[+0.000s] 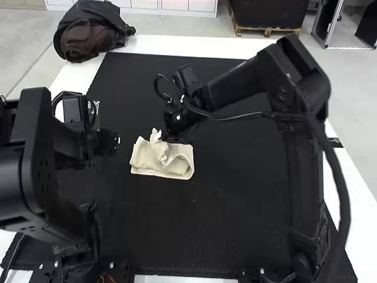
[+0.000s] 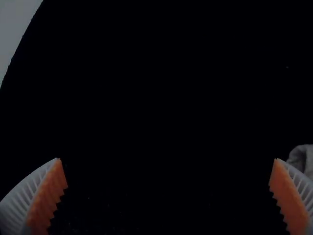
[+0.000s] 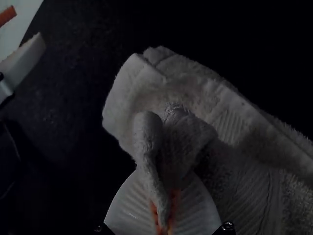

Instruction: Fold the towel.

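Note:
In the high view the cream towel (image 1: 179, 167) lies folded into a small rectangle, its far-left part pinched up into a peak. My right gripper (image 1: 167, 133) is at that raised part. Seen from the right wrist, the right gripper (image 3: 165, 208) is shut on a bunched fold of the towel (image 3: 190, 93), with cloth between its orange pads. To the towel's left, apart from it, is my left gripper (image 1: 115, 141). The left wrist view has the left gripper (image 2: 168, 166) wide open with nothing between its fingers, and a bit of towel (image 2: 304, 159) beyond one finger.
A black mat (image 1: 235, 224) covers most of the white table (image 1: 177, 45). A dark bag (image 1: 88, 32) rests at the table's far left corner. The left arm's fingers (image 3: 24, 56) also show in the right wrist view, apart from the towel.

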Tool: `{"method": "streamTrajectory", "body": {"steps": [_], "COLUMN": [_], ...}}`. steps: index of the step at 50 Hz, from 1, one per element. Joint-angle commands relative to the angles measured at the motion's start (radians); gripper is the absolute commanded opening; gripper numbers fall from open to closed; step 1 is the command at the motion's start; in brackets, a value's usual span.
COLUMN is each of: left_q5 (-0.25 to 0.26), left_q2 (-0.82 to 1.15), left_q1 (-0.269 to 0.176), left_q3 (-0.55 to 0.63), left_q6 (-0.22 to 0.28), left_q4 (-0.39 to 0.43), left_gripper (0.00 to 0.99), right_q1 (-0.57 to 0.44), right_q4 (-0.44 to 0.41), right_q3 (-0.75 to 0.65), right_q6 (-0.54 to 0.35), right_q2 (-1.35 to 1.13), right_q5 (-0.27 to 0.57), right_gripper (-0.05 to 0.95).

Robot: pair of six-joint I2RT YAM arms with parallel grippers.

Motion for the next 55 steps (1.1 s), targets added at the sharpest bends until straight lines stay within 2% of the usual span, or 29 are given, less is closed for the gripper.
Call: {"method": "streamTrajectory", "body": {"steps": [1,11,13,15,17,22,26,29,39,41,43,45,46,47,48,55], "left_q5": [0.008,0.014,0.016,0.016,0.016,0.016,0.016,0.016,0.013,0.013,0.011,0.011,0.01,0.01,0.01,0.01], "left_q2": [-0.017,-0.017,-0.017,-0.017,-0.015,-0.015,-0.015,-0.015,-0.015,-0.015,-0.015,-0.015,-0.015,-0.015,-0.015,-0.015], "left_q1": [0.003,0.003,0.003,0.003,0.003,0.003,0.003,0.003,0.003,0.003,0.003,0.003,0.003,0.003,0.003,0.003], "left_q3": [-0.02,-0.02,-0.02,-0.021,-0.021,-0.023,-0.023,-0.023,-0.023,-0.023,-0.021,-0.023,-0.023,-0.021,-0.021,-0.021], "left_q6": [-0.007,-0.007,-0.005,-0.005,-0.005,-0.005,-0.005,-0.007,-0.007,-0.007,-0.007,-0.007,-0.005,-0.007,-0.007,-0.007], "left_q4": [0.016,0.019,0.018,0.018,0.018,0.019,0.021,0.019,0.021,0.021,0.021,0.021,0.021,0.021,0.021,0.021], "left_gripper": [0.969,0.969,0.969,0.969,0.969,0.969,0.969,0.969,0.969,0.969,0.969,0.969,0.969,0.969,0.969,0.969], "right_q1": [0.022,0.039,0.044,0.047,0.055,0.059,0.056,0.053,0.016,0.006,-0.01,-0.028,-0.042,-0.05,-0.057,-0.085], "right_q4": [0.001,-0.009,-0.011,-0.014,-0.016,-0.025,-0.04,-0.057,-0.058,-0.058,-0.066,-0.077,-0.08,-0.078,-0.077,-0.055], "right_q3": [0.084,0.166,0.179,0.186,0.194,0.216,0.242,0.265,0.278,0.278,0.275,0.265,0.257,0.246,0.232,0.131], "right_q6": [0.009,0.015,0.013,0.016,0.022,0.021,0.018,0.012,0.01,0.013,0.012,0.01,0.01,0.01,0.012,0.019], "right_q2": [0.029,0.098,0.105,0.111,0.115,0.116,0.113,0.105,0.032,0.019,0.003,-0.016,-0.028,-0.036,-0.043,-0.062], "right_q5": [0.0,-0.004,-0.006,-0.009,-0.009,-0.006,-0.006,-0.001,0.008,-0.004,-0.033,-0.069,-0.076,-0.078,-0.078,-0.136], "right_gripper": [-0.02,-0.02,0.0,0.12,0.3,0.67,0.84,0.9,0.88,0.8,0.6,0.32,0.14,0.0,-0.03,-0.02]}}
